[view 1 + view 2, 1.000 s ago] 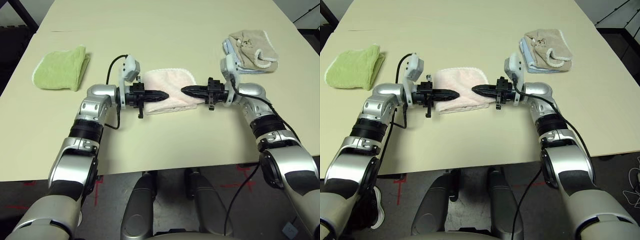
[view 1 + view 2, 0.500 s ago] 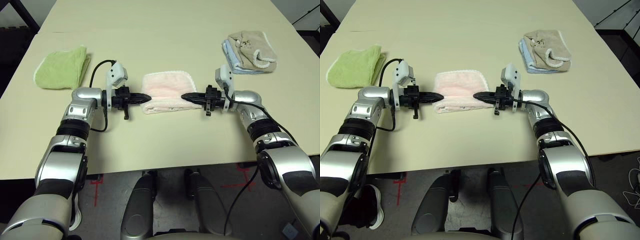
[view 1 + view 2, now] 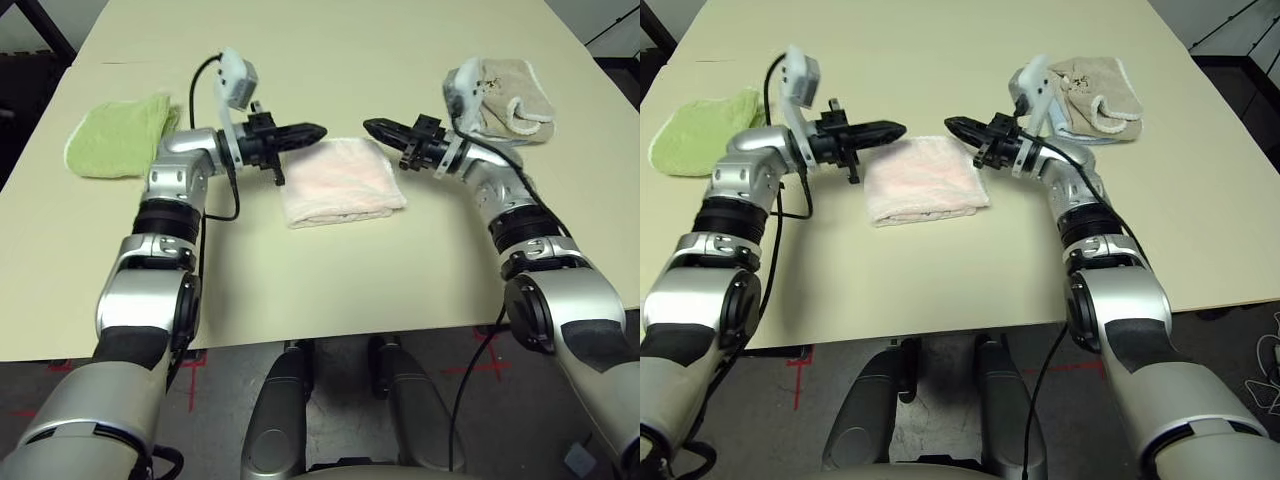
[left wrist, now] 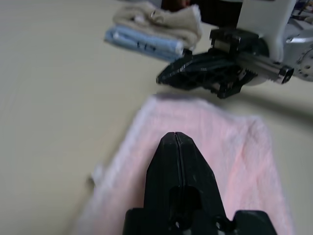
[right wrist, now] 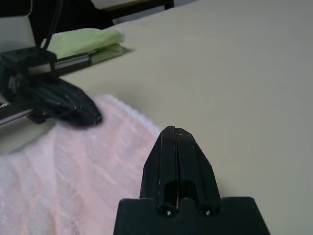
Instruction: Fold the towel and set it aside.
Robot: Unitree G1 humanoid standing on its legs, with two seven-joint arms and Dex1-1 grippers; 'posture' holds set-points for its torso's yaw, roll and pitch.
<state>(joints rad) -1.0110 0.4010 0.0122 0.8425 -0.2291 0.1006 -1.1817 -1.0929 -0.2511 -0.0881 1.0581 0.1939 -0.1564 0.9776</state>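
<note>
Pink towel (image 3: 342,182): folded, on table (image 3: 270,290) | left tool (image 3: 325,131), right tool (image 3: 367,124): fingers together, empty

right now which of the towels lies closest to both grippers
The pale pink towel, spread mid-table just below both closed grippers' tips; the light green towel and the beige one lie off to the sides.
</note>
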